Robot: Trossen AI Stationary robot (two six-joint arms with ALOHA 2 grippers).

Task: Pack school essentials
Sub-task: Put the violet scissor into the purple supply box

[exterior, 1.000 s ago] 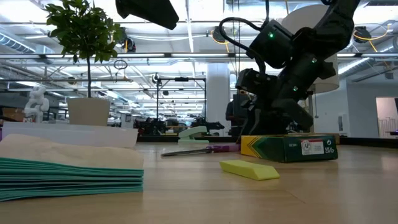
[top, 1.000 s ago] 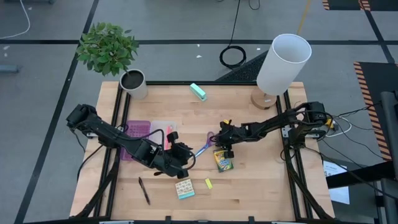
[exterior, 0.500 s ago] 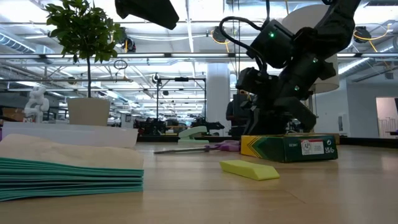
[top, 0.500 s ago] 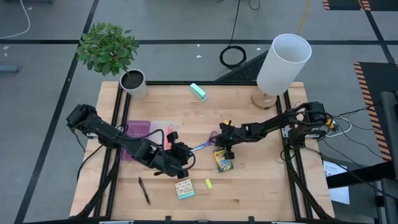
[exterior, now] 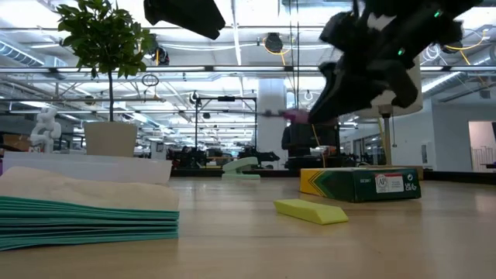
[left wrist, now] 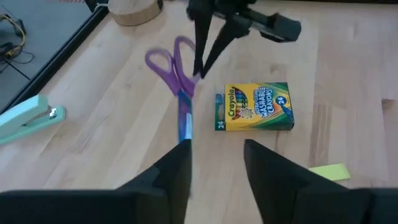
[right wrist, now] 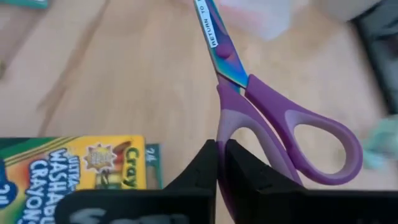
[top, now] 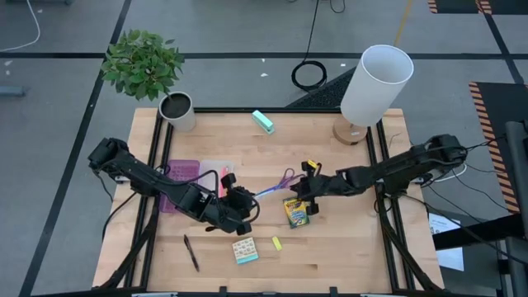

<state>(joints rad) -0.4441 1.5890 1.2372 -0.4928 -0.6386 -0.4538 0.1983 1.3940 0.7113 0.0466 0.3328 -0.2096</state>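
Nearest the table's front edge, the black pen [top: 190, 252], the patterned square pad [top: 244, 249] and the tiny yellow piece [top: 276, 243] are lying flat on the wood, each apart from the others. Just behind them, the yellow-green crayon box [top: 295, 212] is resting on the table near its middle. The right gripper [top: 311, 183] is hanging above the box's far end with its fingers [right wrist: 211, 163] pressed together on one loop of the purple-handled scissors [top: 279, 183]; in the low view the scissors [exterior: 293, 115] are clearly up off the table. The left gripper [top: 241, 206] is hovering high beside the blade tip with its fingers [left wrist: 176, 168] spread, and the tip seems to be lying between them, though contact is hard to judge. Beyond the left arm, the purple-and-clear flat case [top: 183, 177] is lying by the table's left rail. Farthest back, the teal block [top: 262, 121] is sitting near the rear edge.
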